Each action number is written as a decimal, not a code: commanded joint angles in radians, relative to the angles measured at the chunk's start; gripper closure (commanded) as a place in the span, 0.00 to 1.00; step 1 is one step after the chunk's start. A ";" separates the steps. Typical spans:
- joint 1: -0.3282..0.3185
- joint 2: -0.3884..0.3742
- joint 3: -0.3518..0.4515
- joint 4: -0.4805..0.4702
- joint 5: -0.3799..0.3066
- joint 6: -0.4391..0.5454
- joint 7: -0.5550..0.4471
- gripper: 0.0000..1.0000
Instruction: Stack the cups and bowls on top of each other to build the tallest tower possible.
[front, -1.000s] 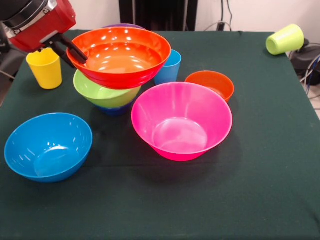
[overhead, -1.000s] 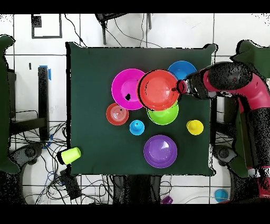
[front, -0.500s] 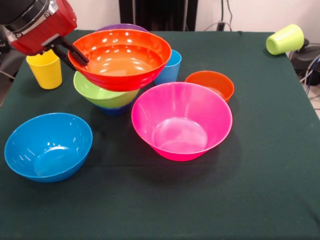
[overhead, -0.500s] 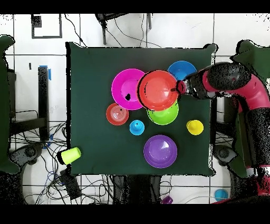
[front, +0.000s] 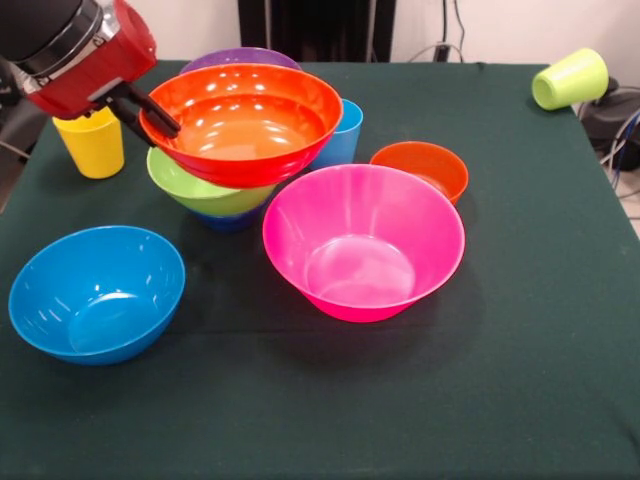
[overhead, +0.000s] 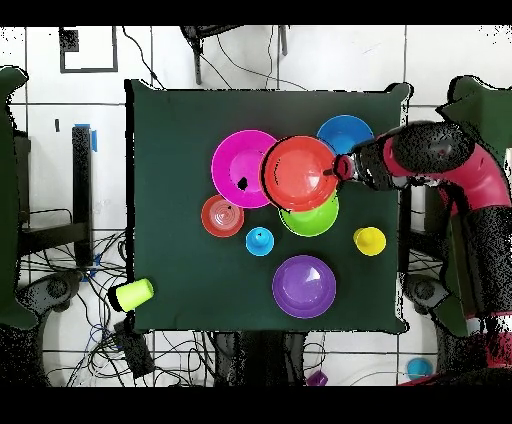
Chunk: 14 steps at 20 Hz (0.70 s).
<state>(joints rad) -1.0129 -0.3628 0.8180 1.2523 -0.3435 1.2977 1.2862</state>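
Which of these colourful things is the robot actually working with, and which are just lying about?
In use:
gripper, shut on the rim of the orange-red bowl
lime green bowl beneath it, on the small dark blue bowl

Waiting on the table:
pink bowl
light blue bowl
purple bowl
small orange bowl
yellow cup
light blue cup
lime green cup, tipped over

Green-clothed table (front: 540, 380) carries pink bowl (front: 363, 243); blue bowl (front: 96, 292); yellow cup (front: 91, 141).
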 joint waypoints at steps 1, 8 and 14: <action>-0.017 0.010 -0.010 -0.006 -0.084 0.019 -0.295 1.00; -0.020 0.018 -0.007 -0.052 -0.099 0.075 -0.334 1.00; -0.022 0.033 -0.003 -0.102 -0.117 0.113 -0.371 1.00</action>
<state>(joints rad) -1.0564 -0.3610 0.8182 1.2325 -0.3800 1.3053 1.2862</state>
